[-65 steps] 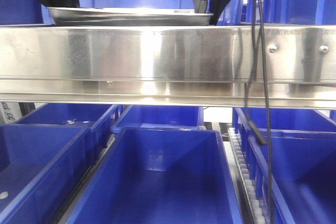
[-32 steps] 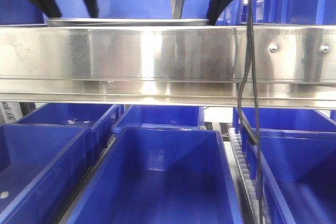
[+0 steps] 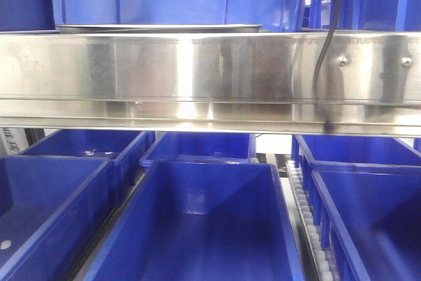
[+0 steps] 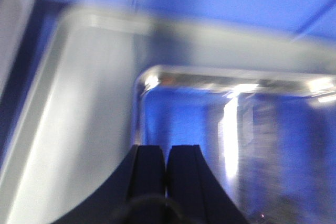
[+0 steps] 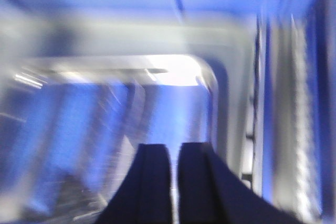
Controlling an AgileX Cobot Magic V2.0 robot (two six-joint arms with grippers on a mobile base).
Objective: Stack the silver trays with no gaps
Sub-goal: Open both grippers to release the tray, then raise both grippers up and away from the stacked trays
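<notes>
Silver trays [image 3: 158, 28] lie behind the shelf rail [image 3: 210, 67].
Both jaws, left gripper [image 4: 166, 156] and right gripper [image 5: 174, 156], are pressed together above the tray, holding nothing.

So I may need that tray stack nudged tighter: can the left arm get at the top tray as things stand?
Probably yes. The left claw, shut and empty, hangs over the top tray, whose inside looks bare. Nothing shows between them, though the wrist view is blurred.

Silver trays [image 3: 158, 29]: one stack visible, count unclear. Blue bins [image 3: 197, 228]: six below shelf rail [image 3: 210, 70]. One cable [image 3: 325, 51].
</notes>
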